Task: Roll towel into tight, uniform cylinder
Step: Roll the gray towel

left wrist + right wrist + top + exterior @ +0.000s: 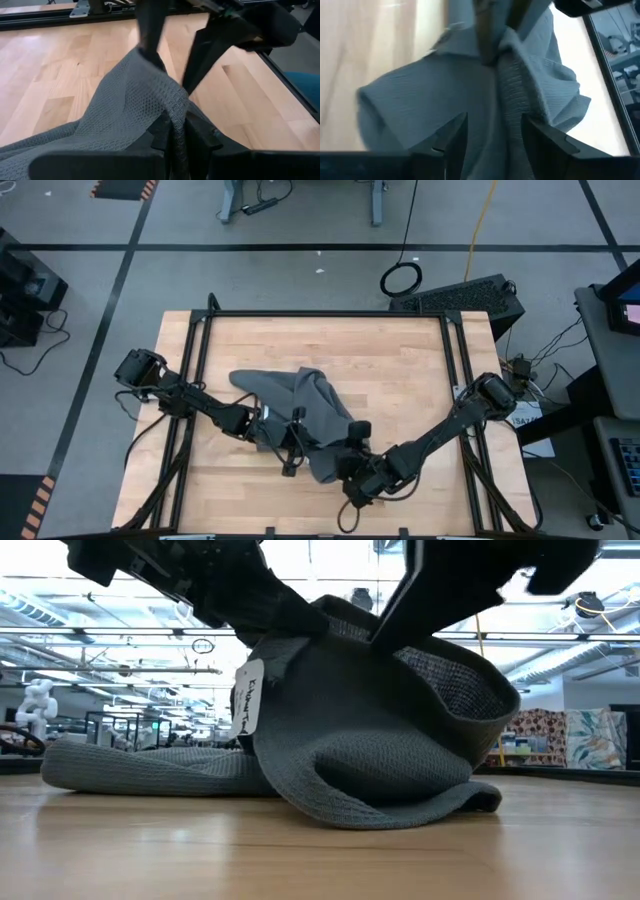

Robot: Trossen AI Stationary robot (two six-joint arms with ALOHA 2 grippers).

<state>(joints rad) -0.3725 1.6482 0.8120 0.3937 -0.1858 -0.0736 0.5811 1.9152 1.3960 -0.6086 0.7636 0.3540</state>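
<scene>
Left gripper is seen closed down on a raised fold of the towel; in the left wrist view the cloth is pinched between its two dark fingers, jaws nearly together. Right gripper is set just beside it at the towel's near edge, jaws parted; in the right wrist view the fingers are spread either side of a bunched ridge of cloth, and a firm hold cannot be confirmed. Towel is lying crumpled near the middle of the table, not rolled: one part is lifted into a hump, the rest is spread flat away from the hump toward the left arm's side. In the low view the hump is held up off the wood with a curled lower lip touching the table, and a white tag is hung at the hump's edge, beside the flat part.
</scene>
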